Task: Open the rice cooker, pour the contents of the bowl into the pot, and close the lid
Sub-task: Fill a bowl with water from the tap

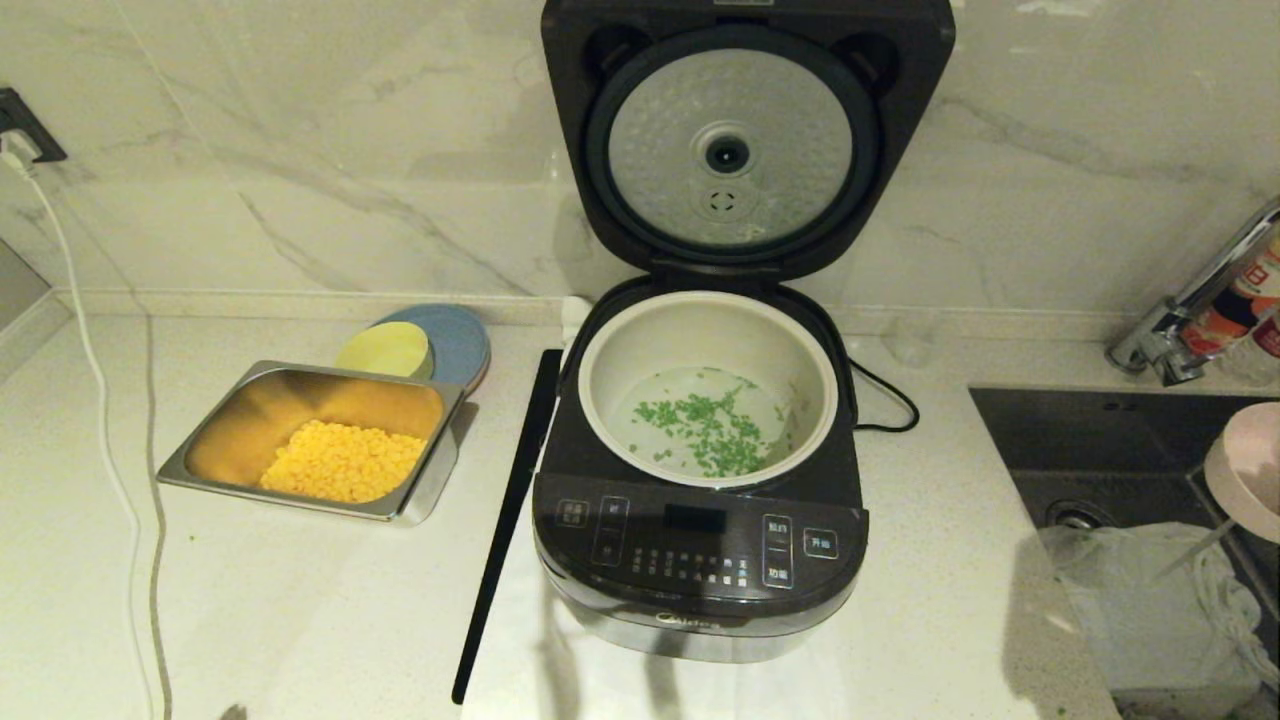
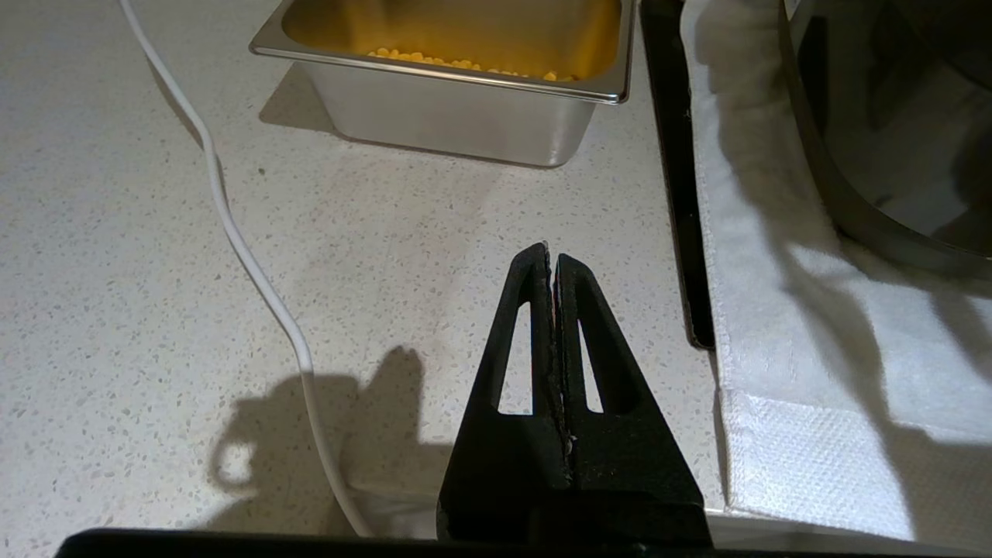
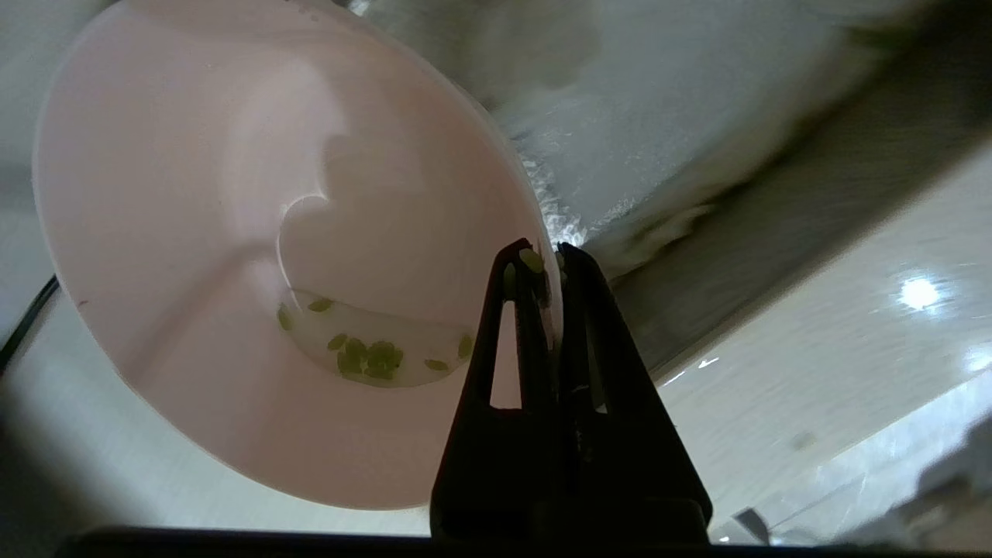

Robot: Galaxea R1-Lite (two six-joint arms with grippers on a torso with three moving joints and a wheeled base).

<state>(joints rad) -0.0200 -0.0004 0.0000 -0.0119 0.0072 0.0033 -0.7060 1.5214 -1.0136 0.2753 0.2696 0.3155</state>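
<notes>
Head view: rice cooker [image 1: 700, 480] mid-tabletop [image 1: 250, 620], lid [image 1: 745, 130] swung fully up against the wall, silver underside facing out. Pot [image 1: 708, 385] exposed, green contents [image 1: 708, 430] spread over its floor, so the pour looks done. Bowl [image 1: 1248, 480] is far right, tilted, over the sink [image 1: 1100, 450]; neither arm's body shows here. Steel tray [image 1: 320, 440] with corn kernels [image 1: 342, 460] sits left of the cooker, well apart.

Left wrist view: left gripper [image 2: 552, 260] hangs low over bare tabletop, jaws clenched on nothing. Tray ahead of it, cooker's base [image 2: 876, 139] on a white cloth [image 2: 775, 325] off to one side. White cable [image 2: 256, 271] runs past.

Right wrist view: right gripper [image 3: 546, 256] pinches the bowl's rim, jaws clamped on it. Bowl [image 3: 256, 256] tipped on edge, a few green bits [image 3: 364, 358] stuck at the bottom.

Remaining step by my read: close the lid. It stands tall at the back, hinge line running left-right, so it needs a push forward and down from its top edge. Left arm is free and near the cooker; right is occupied and farther out.
</notes>
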